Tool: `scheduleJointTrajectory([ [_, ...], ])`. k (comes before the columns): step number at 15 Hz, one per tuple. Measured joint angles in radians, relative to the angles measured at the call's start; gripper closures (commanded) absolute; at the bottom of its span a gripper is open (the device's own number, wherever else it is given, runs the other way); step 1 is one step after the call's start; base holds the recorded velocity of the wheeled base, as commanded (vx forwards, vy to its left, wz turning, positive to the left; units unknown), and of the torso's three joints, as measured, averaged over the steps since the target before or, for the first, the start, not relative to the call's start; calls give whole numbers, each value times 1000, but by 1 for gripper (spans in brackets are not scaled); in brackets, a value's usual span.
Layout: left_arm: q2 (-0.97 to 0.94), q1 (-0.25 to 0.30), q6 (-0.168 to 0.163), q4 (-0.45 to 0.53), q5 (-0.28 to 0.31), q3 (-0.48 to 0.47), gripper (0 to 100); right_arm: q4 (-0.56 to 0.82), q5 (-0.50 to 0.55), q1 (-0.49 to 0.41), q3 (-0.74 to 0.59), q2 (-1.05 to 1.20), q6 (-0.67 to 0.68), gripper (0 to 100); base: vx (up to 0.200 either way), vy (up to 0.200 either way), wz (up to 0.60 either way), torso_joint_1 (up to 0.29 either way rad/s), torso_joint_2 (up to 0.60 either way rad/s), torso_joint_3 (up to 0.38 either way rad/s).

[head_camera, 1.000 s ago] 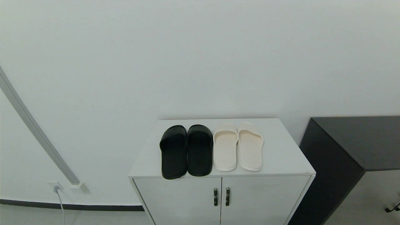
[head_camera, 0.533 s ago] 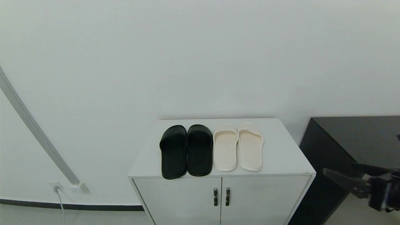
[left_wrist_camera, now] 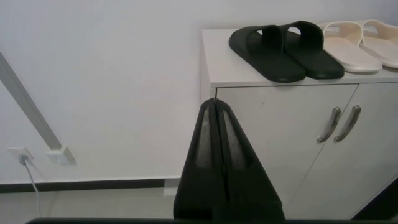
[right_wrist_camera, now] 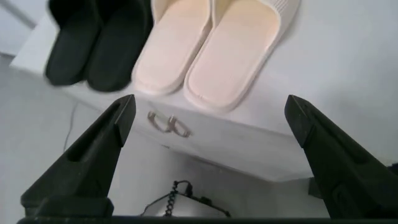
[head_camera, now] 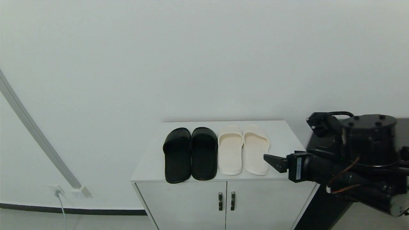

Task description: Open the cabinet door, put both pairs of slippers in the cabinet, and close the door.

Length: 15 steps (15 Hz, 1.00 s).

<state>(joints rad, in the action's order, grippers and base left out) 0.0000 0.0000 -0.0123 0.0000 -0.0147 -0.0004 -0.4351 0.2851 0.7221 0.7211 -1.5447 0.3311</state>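
Progress stood at step one, with nothing yet done. My left gripper (left_wrist_camera: 216,107) sat low, off the left front corner of the cabinet (head_camera: 287,150), its fingers pressed together on nothing. My right gripper (right_wrist_camera: 209,102) hovered at the cabinet's right front, fingers spread wide and empty. Both doors (head_camera: 185,204) were closed, and the handles (head_camera: 220,201) at the centre seam were untouched. The black slippers (head_camera: 190,155) and cream slippers (head_camera: 243,150) lay in one row on the cabinet top, the pairs just beside each other. Remaining, as I judged it: open a door, stow both pairs, close it. The top was flat and white. Behind it stood a plain wall (head_camera: 204,64), with a grey conduit (head_camera: 32,127) running down to a socket (head_camera: 57,191) at left.
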Motion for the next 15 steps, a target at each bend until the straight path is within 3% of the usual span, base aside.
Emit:
scheduleJointTrajectory([
  [3, 0, 0, 1, 0, 0, 0, 100, 0, 121, 60, 123, -151, 44, 0, 0, 0, 0, 0, 0, 0],
  [9, 0, 0, 3, 0, 0, -1, 100, -45, 383, 81, 371, -454, 90, 0, 0, 0, 0, 0, 0, 0],
  [15, 0, 0, 7, 0, 0, 0, 100, -53, 447, 33, 617, -679, 48, 0, 0, 0, 0, 0, 0, 0],
])
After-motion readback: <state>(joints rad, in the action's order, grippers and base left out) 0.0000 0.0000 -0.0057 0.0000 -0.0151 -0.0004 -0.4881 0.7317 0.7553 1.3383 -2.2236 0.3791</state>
